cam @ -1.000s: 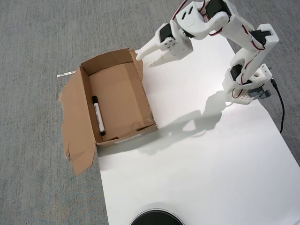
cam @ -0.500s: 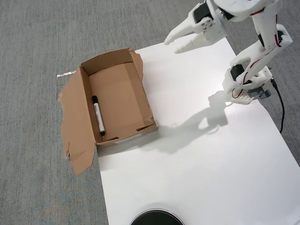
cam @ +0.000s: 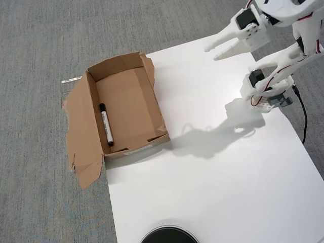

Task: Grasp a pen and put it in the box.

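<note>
The pen [cam: 106, 124], white with a black cap and black print, lies inside the box [cam: 142, 94] along its left wall. The box is brown cardboard with ragged edges and a large flap folded out to the left. My white gripper [cam: 211, 53] hangs high at the upper right of the overhead view, well to the right of the box, fingers pointing left. Its two fingers stand apart with nothing between them.
The arm's base [cam: 266, 91] stands at the right edge of a white table top above grey carpet, with a black cable [cam: 302, 119] trailing from it. A dark round object [cam: 168, 236] shows at the bottom edge.
The gripper has pulled back from the box's upper right corner, moving right towards the base. The pen lies still in the box.
</note>
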{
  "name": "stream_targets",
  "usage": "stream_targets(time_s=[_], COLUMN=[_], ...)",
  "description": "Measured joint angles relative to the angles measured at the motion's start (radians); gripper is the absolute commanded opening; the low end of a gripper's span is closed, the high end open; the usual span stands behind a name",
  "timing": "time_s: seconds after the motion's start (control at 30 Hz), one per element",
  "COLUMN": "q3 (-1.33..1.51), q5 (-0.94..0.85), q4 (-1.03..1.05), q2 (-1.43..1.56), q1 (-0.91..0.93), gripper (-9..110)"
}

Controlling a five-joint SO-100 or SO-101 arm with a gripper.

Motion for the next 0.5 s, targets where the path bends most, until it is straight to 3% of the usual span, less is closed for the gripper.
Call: stream_targets(time_s=[0.5], q3=[0.353], q5=[-0.003], q4=[-0.002], q2=[0.307], q1=[0.0], gripper=[15])
